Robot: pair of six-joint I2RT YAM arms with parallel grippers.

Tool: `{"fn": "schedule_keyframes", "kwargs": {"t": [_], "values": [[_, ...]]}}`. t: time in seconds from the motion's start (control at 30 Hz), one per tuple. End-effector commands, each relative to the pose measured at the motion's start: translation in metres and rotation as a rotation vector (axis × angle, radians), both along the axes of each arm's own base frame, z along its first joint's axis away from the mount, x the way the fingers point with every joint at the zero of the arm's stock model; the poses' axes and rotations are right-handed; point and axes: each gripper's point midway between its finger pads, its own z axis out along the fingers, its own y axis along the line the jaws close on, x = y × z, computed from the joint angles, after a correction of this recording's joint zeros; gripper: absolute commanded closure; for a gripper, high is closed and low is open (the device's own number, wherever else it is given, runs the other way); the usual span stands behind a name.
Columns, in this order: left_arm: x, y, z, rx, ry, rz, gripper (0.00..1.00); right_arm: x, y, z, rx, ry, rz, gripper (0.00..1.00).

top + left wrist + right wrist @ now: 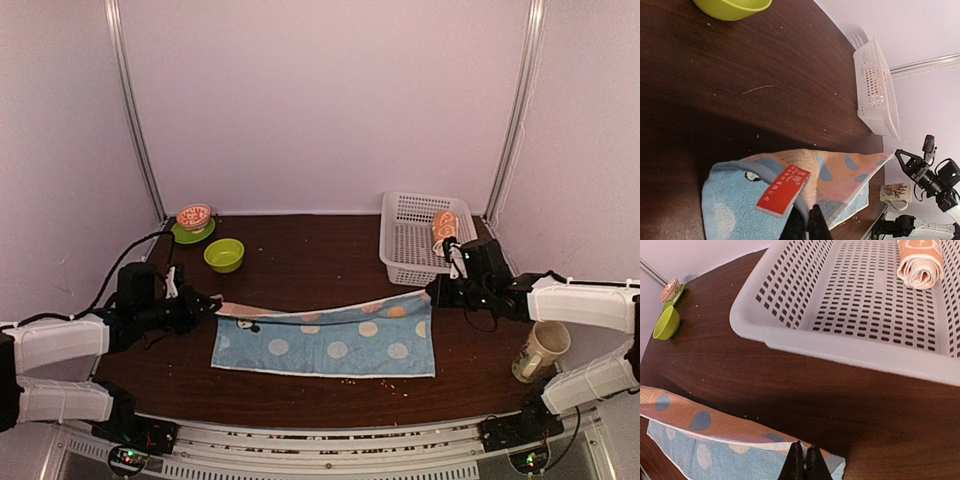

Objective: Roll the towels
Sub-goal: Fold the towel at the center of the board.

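The light-blue polka-dot towel (325,345) lies spread across the table's middle, its far edge lifted and stretched between both grippers. My left gripper (213,303) is shut on the towel's far left corner (812,200), just beside a red label (784,190). At the other end my right gripper (432,291) is shut on the far right corner (810,455). The towel's orange-pink underside (685,417) shows along the raised edge. The small orange towel (443,227) lies rolled up inside the white basket (400,255), also visible as a roll (920,262) in the right wrist view.
A green bowl (224,255) and an orange bowl (194,220) on a green saucer stand at the back left. A patterned mug (541,350) stands near the right arm. The basket's rim (840,347) is close beyond my right gripper.
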Motion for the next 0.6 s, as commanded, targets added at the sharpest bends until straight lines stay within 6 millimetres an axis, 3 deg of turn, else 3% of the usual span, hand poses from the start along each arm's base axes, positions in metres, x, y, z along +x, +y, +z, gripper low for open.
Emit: {"fn": "schedule_keyframes", "kwargs": {"t": [0.0,0.23,0.57], "values": [[-0.02,0.013,-0.026,0.077,0.051,0.004,1.0,-0.02,-0.002,-0.018,0.001,0.045,0.007,1.0],[-0.031,0.019,-0.044,0.088,0.104,0.02,1.0,-0.038,-0.002,-0.028,0.003,0.059,0.014,1.0],[-0.033,0.018,-0.052,0.101,0.125,0.008,1.0,-0.064,0.0,-0.035,0.003,0.08,0.051,1.0]]}}
